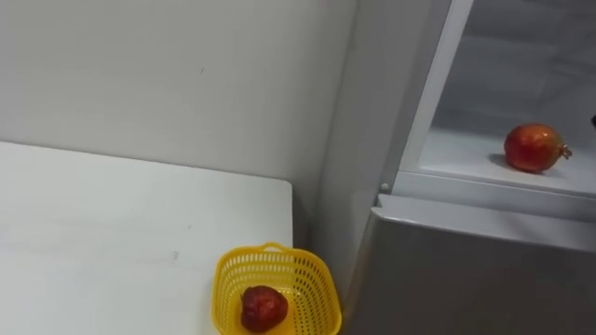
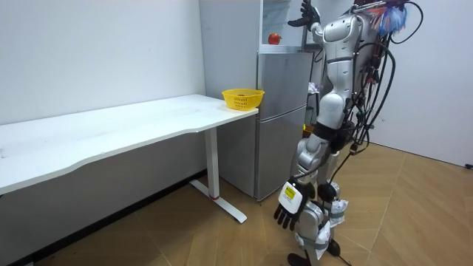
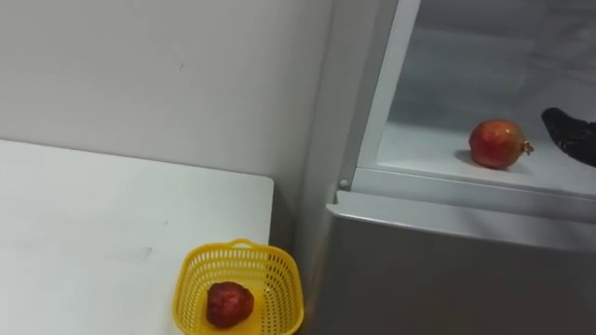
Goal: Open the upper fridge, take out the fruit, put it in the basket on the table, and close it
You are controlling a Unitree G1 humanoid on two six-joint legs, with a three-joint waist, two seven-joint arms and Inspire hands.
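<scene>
On the upper shelf of the fridge, with that compartment standing open, one pomegranate rests on its side and unheld; it is the item to be retrieved. Right hand is raised into the same compartment, just beside the pomegranate on its right and apart from it; its fingers are spread and it holds nothing. Left hand hangs low beside the robot, in front of the fridge's lower door, fingers relaxed and empty. Left of the fridge, on the near corner of the white table, stands a yellow basket; a dark red fruit already lies inside it. Assessment: the reach is made but the grasp is not; closing on the pomegranate, lifting it clear of the fridge and, presumably, placing it in the basket all remain.
</scene>
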